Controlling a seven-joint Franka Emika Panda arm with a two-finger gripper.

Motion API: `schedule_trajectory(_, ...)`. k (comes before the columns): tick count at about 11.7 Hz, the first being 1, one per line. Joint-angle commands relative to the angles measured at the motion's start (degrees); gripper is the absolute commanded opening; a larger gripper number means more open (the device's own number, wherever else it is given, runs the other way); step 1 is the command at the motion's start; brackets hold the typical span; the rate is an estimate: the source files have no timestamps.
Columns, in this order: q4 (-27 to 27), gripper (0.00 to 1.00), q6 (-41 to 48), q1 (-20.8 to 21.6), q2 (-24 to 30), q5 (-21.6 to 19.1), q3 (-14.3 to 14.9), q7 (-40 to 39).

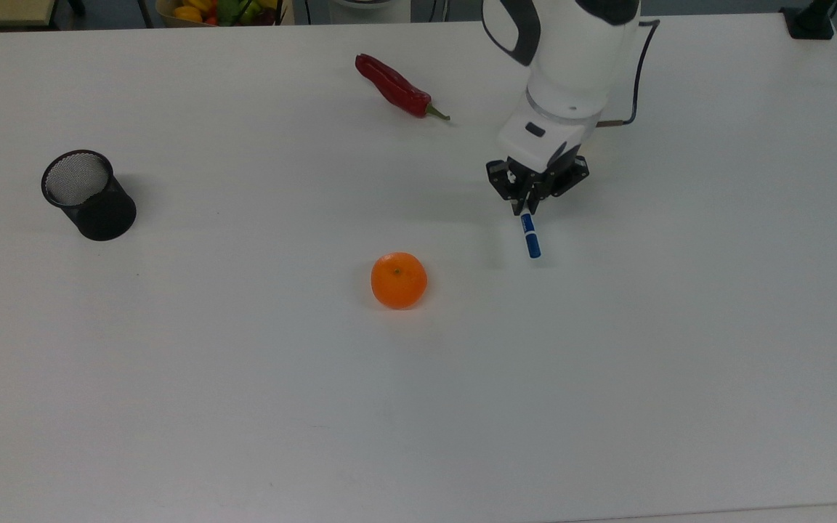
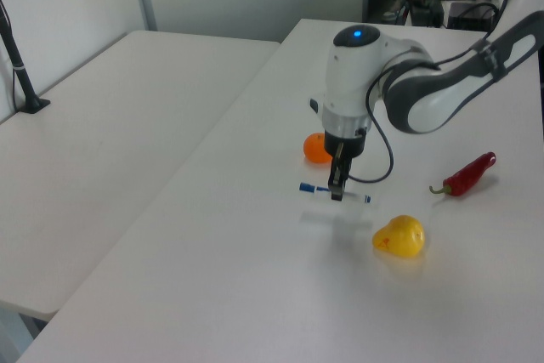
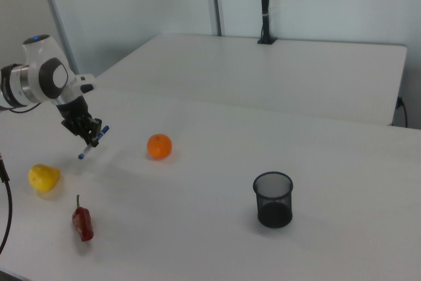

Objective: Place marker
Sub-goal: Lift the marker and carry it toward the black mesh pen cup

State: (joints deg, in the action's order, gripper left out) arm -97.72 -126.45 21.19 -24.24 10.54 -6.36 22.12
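Observation:
The marker (image 1: 531,243), slim and white with a blue cap, hangs level just above the white table (image 1: 244,407), casting a shadow below it. My gripper (image 1: 526,209) points straight down and is shut on the marker's white middle. In the left view the marker (image 2: 310,188) sticks out on both sides of the gripper (image 2: 337,193). In the right view the marker (image 3: 85,151) slants down to the right view's left from the gripper (image 3: 93,140).
A red chili (image 1: 397,87) lies at the back, an orange (image 1: 398,280) sits mid-table, and a black mesh cup (image 1: 88,195) stands at the top view's left. A yellow pear (image 2: 399,236) rests near the gripper. A fruit bowl (image 1: 222,11) sits beyond the table's far edge.

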Motion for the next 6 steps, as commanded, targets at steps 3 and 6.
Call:
schedule_trajectory(3,-1.07,0.00,9.08,-3.16,12.18,-5.24,0.02,-3.63)
schedule_trajectory(6,-0.45,0.00,17.09,-4.93,19.74,-11.40,2.30,-13.13)
